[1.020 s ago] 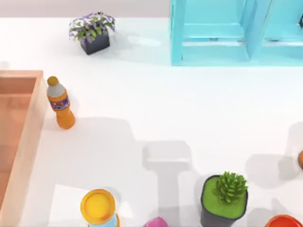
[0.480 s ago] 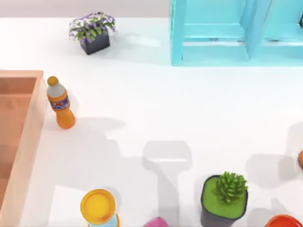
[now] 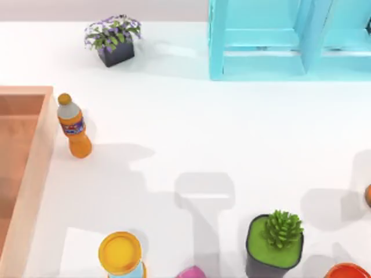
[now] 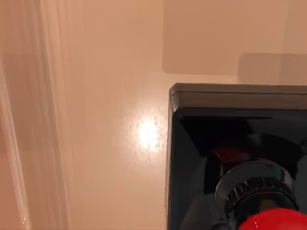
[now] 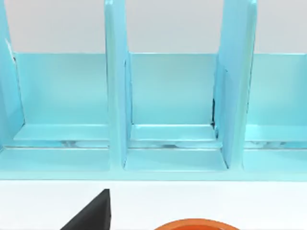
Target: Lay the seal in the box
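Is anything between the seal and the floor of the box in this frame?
Nothing visible. In the left wrist view the seal sits close over the bare orange-tan floor of the box, with no other object on that floor around it.

Seal point(image 4: 240, 158) on box point(image 3: 23, 174) floor; bottle point(image 3: 74, 128) just right of box.

White tabletop point(image 3: 191, 127), glossy, evenly lit from above; soft grey shadows across near half. Cyan shelf frame point(image 3: 272, 40) at far edge, right of centre; open compartments split by upright dividers. Pale grey wall point(image 5: 177, 24) behind shelf frame.
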`<state>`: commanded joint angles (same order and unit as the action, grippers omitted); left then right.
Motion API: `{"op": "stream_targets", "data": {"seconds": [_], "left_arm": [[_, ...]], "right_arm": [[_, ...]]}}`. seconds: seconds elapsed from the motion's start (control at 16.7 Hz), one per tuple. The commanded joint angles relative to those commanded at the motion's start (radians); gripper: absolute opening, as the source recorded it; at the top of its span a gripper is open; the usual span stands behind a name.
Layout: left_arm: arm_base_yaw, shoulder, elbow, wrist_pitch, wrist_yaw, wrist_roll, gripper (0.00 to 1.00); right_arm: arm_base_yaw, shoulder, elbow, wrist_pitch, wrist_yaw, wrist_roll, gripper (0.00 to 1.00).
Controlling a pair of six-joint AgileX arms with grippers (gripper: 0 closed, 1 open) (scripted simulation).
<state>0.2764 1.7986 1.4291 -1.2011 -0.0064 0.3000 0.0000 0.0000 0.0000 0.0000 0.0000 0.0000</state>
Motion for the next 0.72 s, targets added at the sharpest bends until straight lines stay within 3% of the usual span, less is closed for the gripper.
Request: {"op": "stream_targets", "data": {"seconds": [0.36, 0.72], "left_arm": [[0.0, 0.0, 0.0, 0.0, 0.0, 0.0, 0.98], [0.0, 0.0, 0.0, 0.0, 0.0, 0.0, 1.0]], "right_arm": [[0.0, 0.0, 0.0, 0.0, 0.0, 0.0, 1.0], [0.0, 0.0, 0.0, 0.0, 0.0, 0.0, 1.0]]}}
